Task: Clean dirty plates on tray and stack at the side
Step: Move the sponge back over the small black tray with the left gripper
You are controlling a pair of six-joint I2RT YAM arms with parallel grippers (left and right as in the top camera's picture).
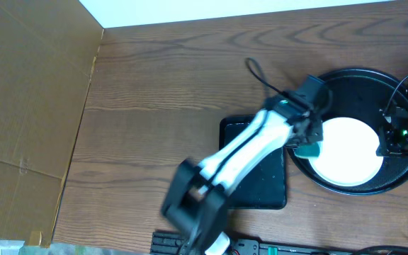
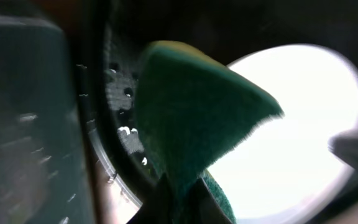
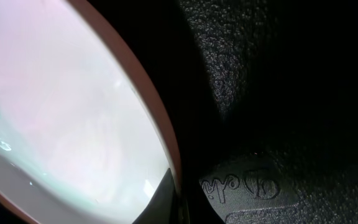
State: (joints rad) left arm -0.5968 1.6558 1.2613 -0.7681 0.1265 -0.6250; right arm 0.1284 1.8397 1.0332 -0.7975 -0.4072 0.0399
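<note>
Steadily now: my left gripper (image 1: pixel 305 142) is clamped on the green sponge (image 2: pixel 191 118) at the left edge of the white plate (image 1: pixel 349 152), which lies in the round black tray (image 1: pixel 346 74); my right gripper (image 3: pixel 176 202) pinches its opposite rim. I should press flat and sweep across the middle

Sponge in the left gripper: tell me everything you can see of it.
The sponge is a green scouring pad, fibrous and rough-looking, with a thin yellow layer along its upper edge. It looks bent into a wedge, a frayed corner pointing toward the white plate. The left gripper is shut on its lower end. From overhead it sits over the plate's rim, inside the round black tray. Whether it presses on the plate cannot be told.
</note>
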